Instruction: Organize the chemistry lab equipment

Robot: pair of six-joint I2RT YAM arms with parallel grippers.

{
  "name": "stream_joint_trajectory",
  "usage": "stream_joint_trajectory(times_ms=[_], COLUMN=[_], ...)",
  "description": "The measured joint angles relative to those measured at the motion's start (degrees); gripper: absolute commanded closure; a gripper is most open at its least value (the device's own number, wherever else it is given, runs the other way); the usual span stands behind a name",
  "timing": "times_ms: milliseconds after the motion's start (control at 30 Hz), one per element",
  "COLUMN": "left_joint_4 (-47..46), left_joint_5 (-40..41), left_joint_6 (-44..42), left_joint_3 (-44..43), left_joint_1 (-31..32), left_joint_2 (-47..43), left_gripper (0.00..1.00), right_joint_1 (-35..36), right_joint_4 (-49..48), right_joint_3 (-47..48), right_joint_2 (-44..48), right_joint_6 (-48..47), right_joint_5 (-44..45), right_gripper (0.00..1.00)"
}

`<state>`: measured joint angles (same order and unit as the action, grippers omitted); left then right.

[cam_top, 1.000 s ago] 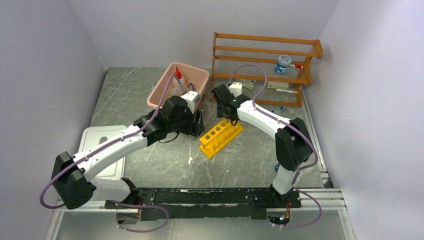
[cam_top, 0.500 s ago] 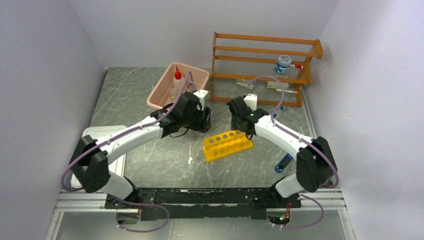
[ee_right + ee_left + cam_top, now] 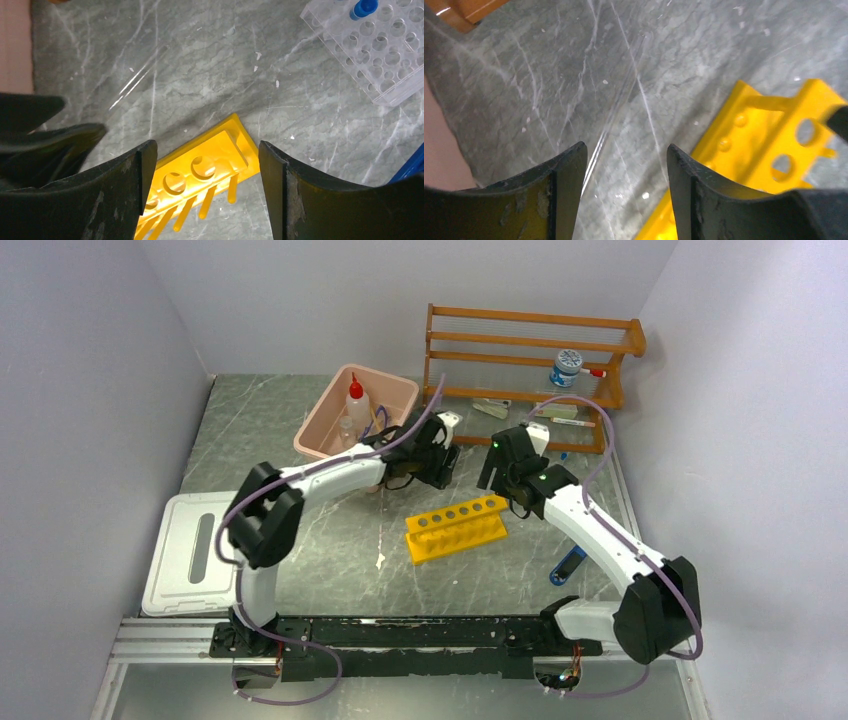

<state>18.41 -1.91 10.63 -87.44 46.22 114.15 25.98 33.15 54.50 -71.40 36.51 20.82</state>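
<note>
Two arms are out over the table [image 3: 250,430], and both wrists hang mid-table. One yellow rack [image 3: 457,528] sits at a slant on the stone in front of the shelf [image 3: 530,318], with a single row of holes on top.

The left gripper [image 3: 433,462] hangs just behind the rack's left end, close to the tub [image 3: 390,380]. In the left wrist view its two fingers [image 3: 569,190] stand apart with table and the rack's edge showing between them, the rack mostly off to their right and untouched. One thin clear rod [image 3: 624,95] seems to lie on the stone there, but it is too blurred to be sure.

The right gripper [image 3: 498,483] hangs over the rack's right end. In the right wrist view both fingers [image 3: 135,190] are spread, and the yellow end shows in the gap below. I can't see either finger touching it, so nothing is gripped.

One pink tub is at the back, with one red-capped bottle [image 3: 355,400] upright inside. One white lid [image 3: 180,560] lies flat at near left. One jar [image 3: 568,367] is on the shelf's middle level. One blue item [image 3: 568,565] lies on the table beside the right arm, too small to name. The right wrist view also catches one clear rack [image 3: 385,60] with many holes, and one blue-capped tube [image 3: 364,7] stands in it.
</note>
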Motion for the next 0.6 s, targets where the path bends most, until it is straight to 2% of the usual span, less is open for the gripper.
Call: stream_joint_trajectory(times_ms=[200,300,433,600], left_joint_4=[3.0,4.0,5.1,5.0], left_joint_5=[0.0,0.3,0.5,0.7], left_joint_6=[-4.5,-6.3,-8.0,-9.6], left_joint_3=[-4.8,-5.7,-8.0,-8.6], left_joint_1=[0.0,0.0,0.0,-0.1], left_joint_2=[8.1,10.6,12.7,13.3], left_gripper=[0.26,0.27,0.39,0.66], right_joint_1=[-1.6,-2.3,-2.7,-2.9], right_joint_4=[-0.8,-0.7,-0.7,-0.7], right_joint_3=[-1.4,-2.3,-2.4,-2.4], right_joint_2=[3.4,4.6,4.9,4.9], right_joint_6=[2.4,3.4,3.8,4.3], right_joint_5=[-2.4,-3.4,-4.1,-4.6], right_gripper=[0.24,0.24,0.24,0.25])
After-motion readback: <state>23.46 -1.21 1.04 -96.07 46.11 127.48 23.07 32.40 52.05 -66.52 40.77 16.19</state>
